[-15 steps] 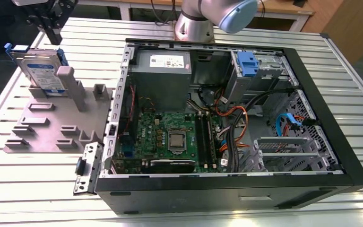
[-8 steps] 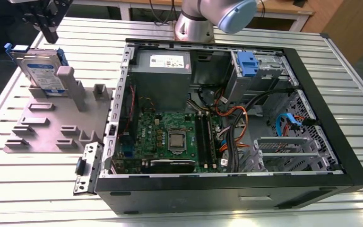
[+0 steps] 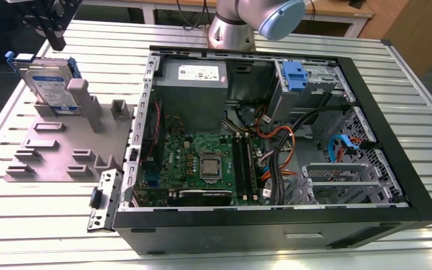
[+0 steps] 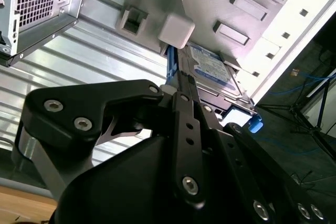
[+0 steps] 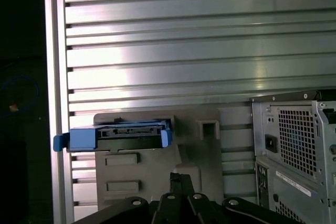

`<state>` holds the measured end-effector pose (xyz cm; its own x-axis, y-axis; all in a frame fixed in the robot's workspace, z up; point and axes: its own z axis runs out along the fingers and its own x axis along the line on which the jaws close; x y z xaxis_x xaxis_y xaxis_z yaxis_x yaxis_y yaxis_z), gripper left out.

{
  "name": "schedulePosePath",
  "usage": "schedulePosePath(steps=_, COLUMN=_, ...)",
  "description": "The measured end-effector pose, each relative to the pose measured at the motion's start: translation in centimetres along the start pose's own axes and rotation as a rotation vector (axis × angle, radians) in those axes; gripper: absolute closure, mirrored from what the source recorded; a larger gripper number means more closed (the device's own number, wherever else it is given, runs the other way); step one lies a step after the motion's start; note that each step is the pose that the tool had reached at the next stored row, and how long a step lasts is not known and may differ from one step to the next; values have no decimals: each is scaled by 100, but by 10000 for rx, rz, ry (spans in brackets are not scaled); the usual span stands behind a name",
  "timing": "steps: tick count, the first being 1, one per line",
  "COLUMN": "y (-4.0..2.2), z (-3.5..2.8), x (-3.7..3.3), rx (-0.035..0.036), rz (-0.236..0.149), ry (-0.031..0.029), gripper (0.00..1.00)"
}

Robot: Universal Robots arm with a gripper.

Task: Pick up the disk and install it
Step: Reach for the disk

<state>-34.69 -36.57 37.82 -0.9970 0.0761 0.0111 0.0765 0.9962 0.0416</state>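
The disk (image 3: pixel 51 84) stands on edge in a slot of the grey fixture (image 3: pixel 58 154) at the exterior view's left, with its white-and-blue label facing out and blue rails along its edges. My gripper (image 3: pixel 51 31) hangs just above the disk's top edge, apart from it. In the first wrist view the disk (image 5: pixel 128 132) shows edge-on with its blue rail ends, beyond the gripper (image 5: pixel 177 179). The second wrist view shows the disk's label (image 4: pixel 210 66) past the gripper's black links.
An open computer case (image 3: pixel 366 84) lies on the slatted metal table (image 3: pixel 43 225) to the fixture's right. Inside it are a grey power supply (image 3: pixel 193 84), a motherboard (image 3: pixel 201 163), cables and a blue caddy (image 3: pixel 295 76). A metal bracket (image 3: pixel 103 199) lies by the case's front corner.
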Motion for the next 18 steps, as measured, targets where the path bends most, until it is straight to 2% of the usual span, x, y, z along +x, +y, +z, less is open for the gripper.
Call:
schedulePosePath(steps=3, y=6, z=2, x=3, rx=-1, rz=3, ry=-3, gripper=89)
schedulePosePath(steps=8, y=67, z=10, x=31, rx=-1, rz=1, ry=-1, gripper=89)
schedulePosePath(steps=12, y=100, z=19, x=140, rx=0, rz=1, ry=-1, gripper=89)
schedulePosePath(steps=18, y=114, z=34, x=307, rx=-1, rz=0, ry=-1, gripper=89)
